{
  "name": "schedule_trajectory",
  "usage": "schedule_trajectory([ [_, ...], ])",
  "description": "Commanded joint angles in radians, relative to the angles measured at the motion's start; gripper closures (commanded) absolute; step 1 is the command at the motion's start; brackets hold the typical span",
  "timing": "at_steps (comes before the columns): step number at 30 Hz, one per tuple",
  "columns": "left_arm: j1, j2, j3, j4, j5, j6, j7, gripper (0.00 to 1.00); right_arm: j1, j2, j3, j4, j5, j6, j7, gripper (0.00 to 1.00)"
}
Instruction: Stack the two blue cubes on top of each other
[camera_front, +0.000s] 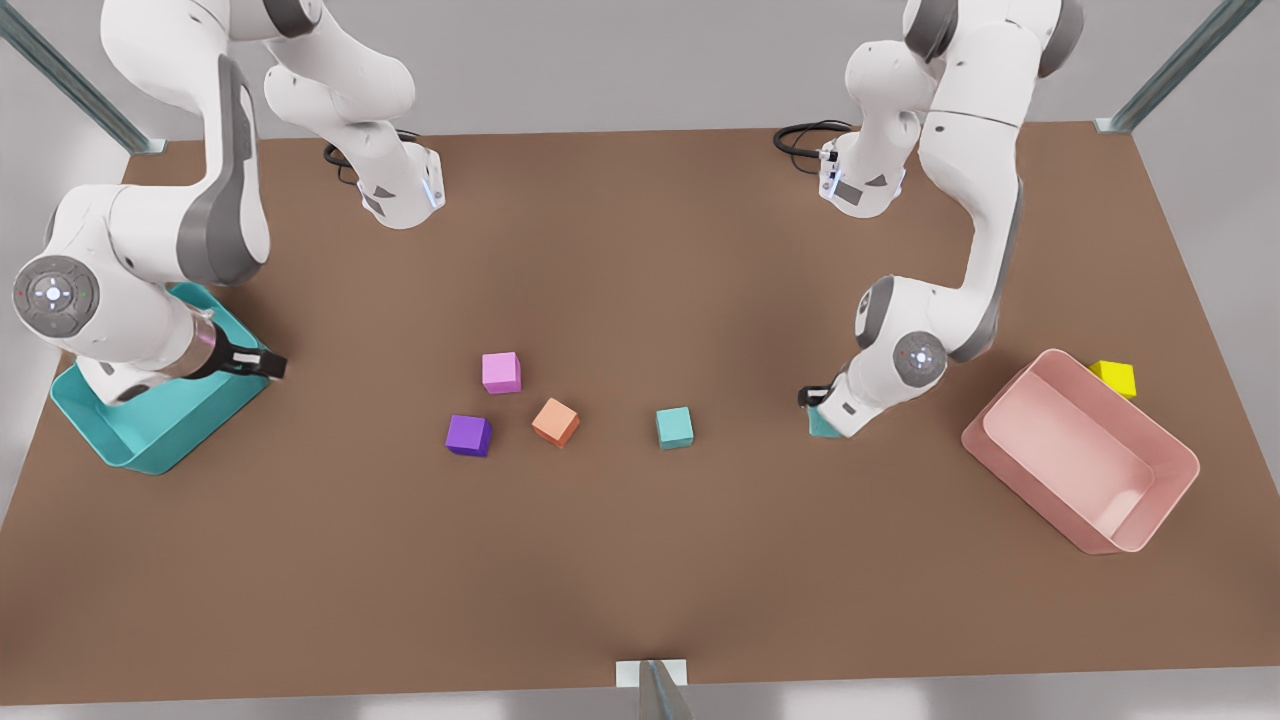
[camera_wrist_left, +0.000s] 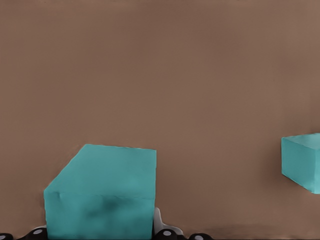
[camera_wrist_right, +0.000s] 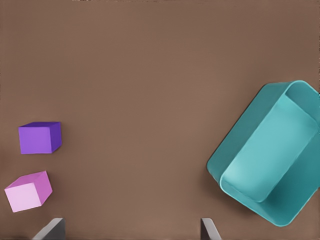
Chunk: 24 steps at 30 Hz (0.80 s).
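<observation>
One blue cube (camera_front: 822, 426) lies at the front view's right, mostly covered by my left gripper (camera_front: 815, 405). In the left wrist view this cube (camera_wrist_left: 100, 195) sits tight between the fingers, which are shut on it. The other blue cube (camera_front: 674, 427) rests on the table to its left, apart from it, and appears at the edge of the left wrist view (camera_wrist_left: 302, 160). My right gripper (camera_front: 268, 364) waits at the front view's left, over the rim of the teal bin; its fingers stand open with nothing between them (camera_wrist_right: 130, 231).
A teal bin (camera_front: 150, 440) (camera_wrist_right: 265, 160) sits at the front view's left; a pink bin (camera_front: 1080, 450) with a yellow cube (camera_front: 1113, 377) behind it sits at the right. Purple (camera_front: 468, 435), pink (camera_front: 501, 372) and orange (camera_front: 555, 421) cubes cluster mid-table.
</observation>
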<state>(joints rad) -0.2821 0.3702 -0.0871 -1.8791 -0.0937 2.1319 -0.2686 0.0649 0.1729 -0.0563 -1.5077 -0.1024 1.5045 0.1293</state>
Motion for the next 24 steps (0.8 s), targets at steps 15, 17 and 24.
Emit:
schedule_trajectory([
  [15,-0.272,0.458,-0.031,0.621,-0.014,-0.207,-0.653,0.42,0.0,-0.001,0.001,0.02,-0.02,0.028,-0.323,0.0],
  [17,-0.272,0.458,-0.031,0.62,-0.015,-0.208,-0.653,0.42,0.0,-0.001,0.001,0.02,-0.022,0.028,-0.323,0.0],
  [24,-0.276,0.464,-0.033,0.615,-0.02,-0.21,-0.653,0.0,-0.011,-0.003,-0.008,0.026,-0.028,0.034,-0.315,0.0],
])
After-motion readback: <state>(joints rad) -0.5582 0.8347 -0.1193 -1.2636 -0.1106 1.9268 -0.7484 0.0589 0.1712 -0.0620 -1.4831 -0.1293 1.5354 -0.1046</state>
